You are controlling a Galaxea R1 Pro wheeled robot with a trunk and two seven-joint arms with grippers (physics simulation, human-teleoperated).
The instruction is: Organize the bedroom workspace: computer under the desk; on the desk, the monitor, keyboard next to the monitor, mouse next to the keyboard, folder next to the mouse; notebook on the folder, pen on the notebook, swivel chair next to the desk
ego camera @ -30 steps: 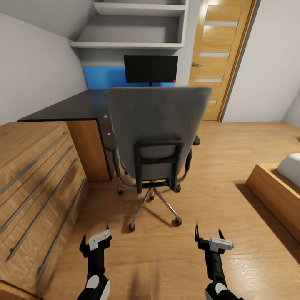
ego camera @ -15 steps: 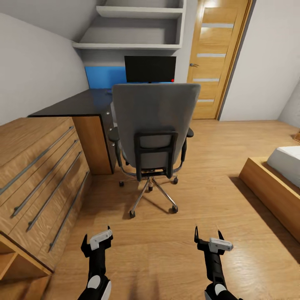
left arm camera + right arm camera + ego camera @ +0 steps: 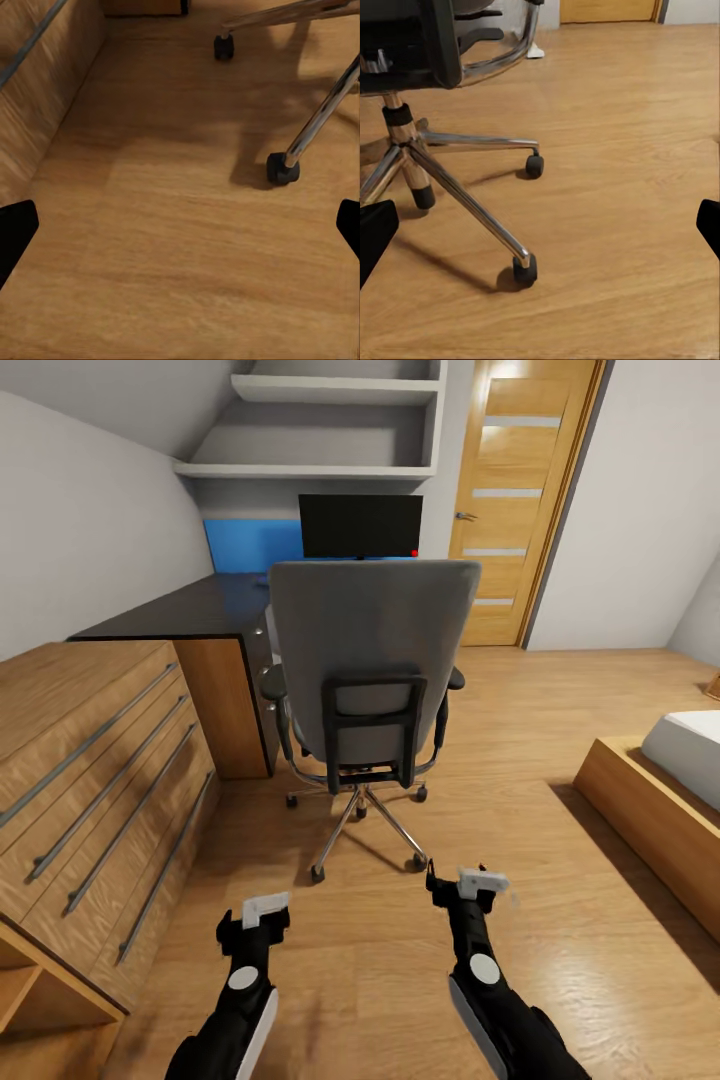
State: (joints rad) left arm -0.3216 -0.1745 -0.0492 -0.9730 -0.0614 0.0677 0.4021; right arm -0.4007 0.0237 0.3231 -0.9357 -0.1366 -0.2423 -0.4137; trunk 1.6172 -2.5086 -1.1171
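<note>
Head view, chair: swivel chair (image 3: 372, 660) stands on the wooden floor (image 3: 560, 690) with its tall grey back toward the camera, just in front of the desk (image 3: 195, 612), its metal star base and casters below.
Head view, monitor: monitor (image 3: 361, 526) stands upright at the back of the desk, above the chair's back, before the blue back panel (image 3: 252, 544).
Head view, surroundings: wooden drawer chest (image 3: 90, 760) adjoins the desk's near end; a wooden door (image 3: 520, 500) is beyond the chair, white shelves (image 3: 320, 440) hang over the desk, and a bed (image 3: 665, 785) sits on the robot's right.
Head view, arms: left gripper (image 3: 262, 920) and right gripper (image 3: 462, 888) are held low over bare floor, short of the chair's base, touching nothing; I cannot tell the jaw gap from here.
Left wrist view: two dark fingertips (image 3: 15, 232) at opposite edges show the left gripper spread wide and empty over the floor; two chair casters and chrome legs lie ahead, the chest's front to one side.
Right wrist view: fingertips (image 3: 375, 232) likewise far apart, nothing between them; the chair's chrome base, its column and casters stand near on the floor, with the door's foot beyond.
</note>
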